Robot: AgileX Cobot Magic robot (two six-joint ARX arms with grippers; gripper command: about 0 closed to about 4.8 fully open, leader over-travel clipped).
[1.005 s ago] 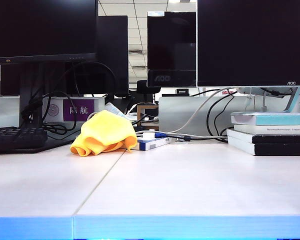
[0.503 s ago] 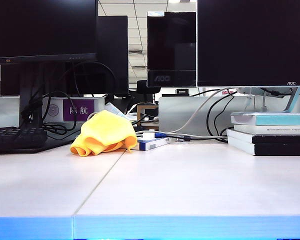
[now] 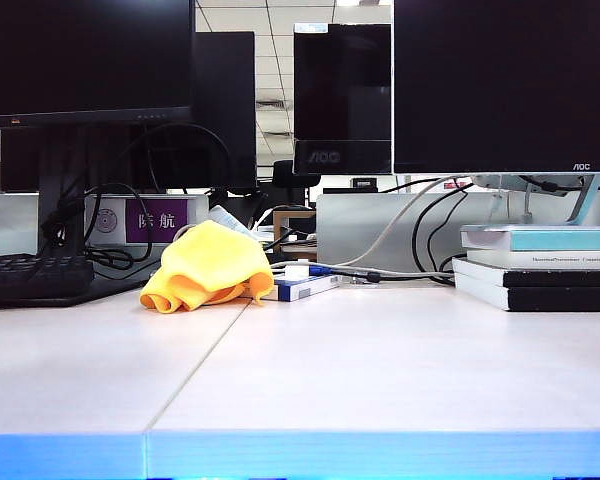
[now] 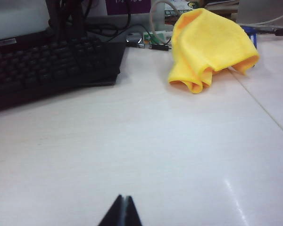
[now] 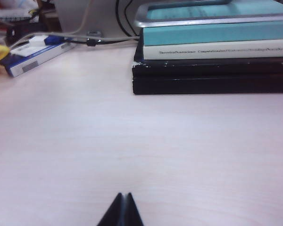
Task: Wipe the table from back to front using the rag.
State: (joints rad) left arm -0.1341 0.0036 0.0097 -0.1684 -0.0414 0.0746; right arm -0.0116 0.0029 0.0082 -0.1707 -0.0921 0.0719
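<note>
A: Both grippers? 
B: Left gripper [image 4: 122, 212] and right gripper [image 5: 121, 209] hover low over the pale off-white table [image 3: 380, 370], tips pressed together, holding nothing.
A: Rag? 
B: Crumpled yellow-orange microfibre rag [image 3: 209, 267] lies at the back, beside a black keyboard [image 4: 47, 66].

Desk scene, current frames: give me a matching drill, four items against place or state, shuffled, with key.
Column 1:
1. rag
2. keyboard
3. stack of books
4. left gripper

Column 2:
A. far right of the table, under a monitor stand
B. fingers together, holding nothing, low over bare tabletop
C. bunched in a heap at the back, left of centre, by the cables
D. black, at the far left edge, beside the rag

Pairs: 1-C, 2-D, 3-A, 4-B

The right gripper is likewise closed and holds nothing, facing the books.
</note>
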